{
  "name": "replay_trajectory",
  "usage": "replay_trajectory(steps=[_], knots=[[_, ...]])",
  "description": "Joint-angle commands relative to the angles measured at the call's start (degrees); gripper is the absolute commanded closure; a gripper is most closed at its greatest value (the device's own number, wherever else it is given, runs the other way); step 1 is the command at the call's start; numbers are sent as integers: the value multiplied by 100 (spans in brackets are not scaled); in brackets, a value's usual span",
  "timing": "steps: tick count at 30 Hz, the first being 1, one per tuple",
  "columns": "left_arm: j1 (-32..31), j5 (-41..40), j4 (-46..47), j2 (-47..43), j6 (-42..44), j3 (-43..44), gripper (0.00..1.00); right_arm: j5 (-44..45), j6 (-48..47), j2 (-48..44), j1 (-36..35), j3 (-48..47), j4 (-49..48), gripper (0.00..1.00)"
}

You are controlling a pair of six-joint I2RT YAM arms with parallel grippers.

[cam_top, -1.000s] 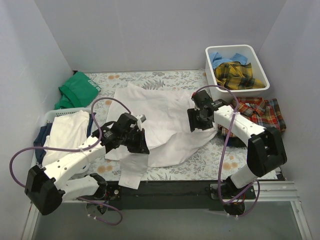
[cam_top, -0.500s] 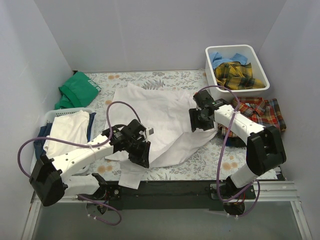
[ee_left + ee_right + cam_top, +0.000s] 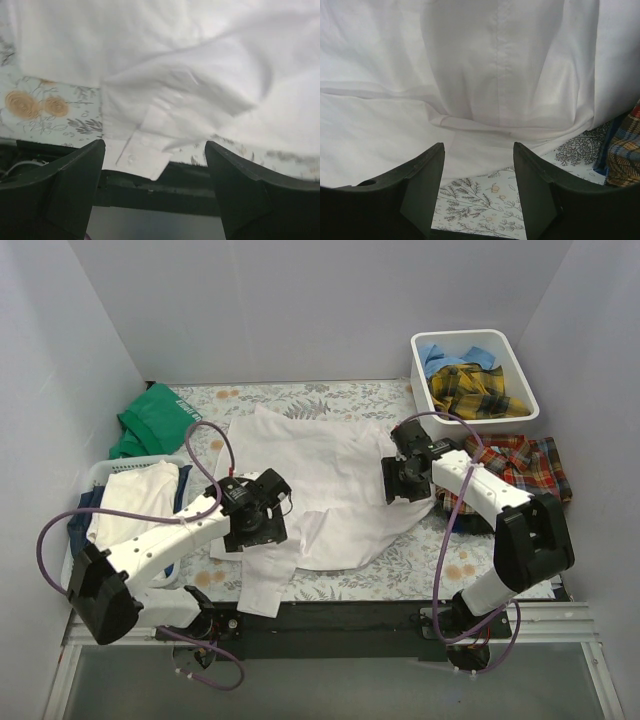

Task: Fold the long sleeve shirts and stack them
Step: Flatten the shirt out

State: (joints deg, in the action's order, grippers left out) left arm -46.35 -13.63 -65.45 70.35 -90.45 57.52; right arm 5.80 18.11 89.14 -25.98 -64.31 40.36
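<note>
A large white long sleeve shirt (image 3: 325,475) lies spread on the floral table cover, one sleeve cuff (image 3: 262,585) trailing toward the near edge. My left gripper (image 3: 260,530) hovers over that sleeve, open. In the left wrist view the cuff (image 3: 142,152) lies flat below the left gripper (image 3: 155,167), with nothing between the jaws. My right gripper (image 3: 398,488) stands open at the shirt's right hem (image 3: 485,130), empty. A red plaid shirt (image 3: 522,465) lies at the right. A yellow plaid shirt (image 3: 478,390) and a light blue one (image 3: 445,358) sit in a white bin (image 3: 522,368).
A green cloth (image 3: 155,420) lies at the back left. A basket (image 3: 100,472) at the left holds white and dark cloth. Grey walls close in three sides. The black bar of the table's near edge (image 3: 200,177) runs just beyond the cuff.
My left gripper has gone from shut to open and let the white sleeve fall, then drawn back to the left. The right arm has hardly moved.
</note>
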Motion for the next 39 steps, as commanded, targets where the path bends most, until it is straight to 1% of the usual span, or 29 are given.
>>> replay_trajectory(steps=[1, 3, 4, 5, 7, 12, 18, 22, 29, 30, 32, 33, 37, 39], knots=[[633, -984, -663, 366, -1544, -257, 19, -106, 79, -318, 40, 173, 7, 34], [994, -774, -294, 191, -1598, -599, 22, -150, 79, -380, 75, 226, 16, 34], [1292, -729, -145, 120, -1598, -680, 23, -184, 79, -406, 84, 244, 16, 34], [1364, -729, 83, 41, -1615, -724, 25, -211, 61, -433, 84, 253, 16, 34], [1470, -851, 155, -21, -1712, -724, 27, -211, 44, -459, 93, 288, 16, 34], [1488, -1002, 50, 260, -1984, -873, 34, -290, -9, -468, 110, 314, 7, 34], [1497, -659, 541, 568, -2073, -1207, 37, -334, -97, -503, 154, 314, 16, 34], [1497, -729, 682, 726, -2038, -1366, 38, -387, -132, -530, 189, 367, 7, 34], [1497, -720, 1139, 1182, -1950, -1629, 46, -484, -106, -608, 225, 437, 16, 34], [1497, -729, 1201, 1314, -1924, -1638, 49, -501, -97, -635, 225, 463, 16, 34], [1497, -738, 1315, 1420, -1879, -1665, 54, -510, -97, -731, 242, 490, 25, 34], [1497, -729, 1342, 1473, -1862, -1682, 61, -519, -88, -758, 242, 525, 33, 34], [1497, -729, 1517, 1648, -1756, -1761, 78, -545, -53, -898, 260, 630, 112, 34], [1497, -720, 1535, 1658, -1704, -1866, 79, -545, -9, -960, 260, 666, 121, 34]])
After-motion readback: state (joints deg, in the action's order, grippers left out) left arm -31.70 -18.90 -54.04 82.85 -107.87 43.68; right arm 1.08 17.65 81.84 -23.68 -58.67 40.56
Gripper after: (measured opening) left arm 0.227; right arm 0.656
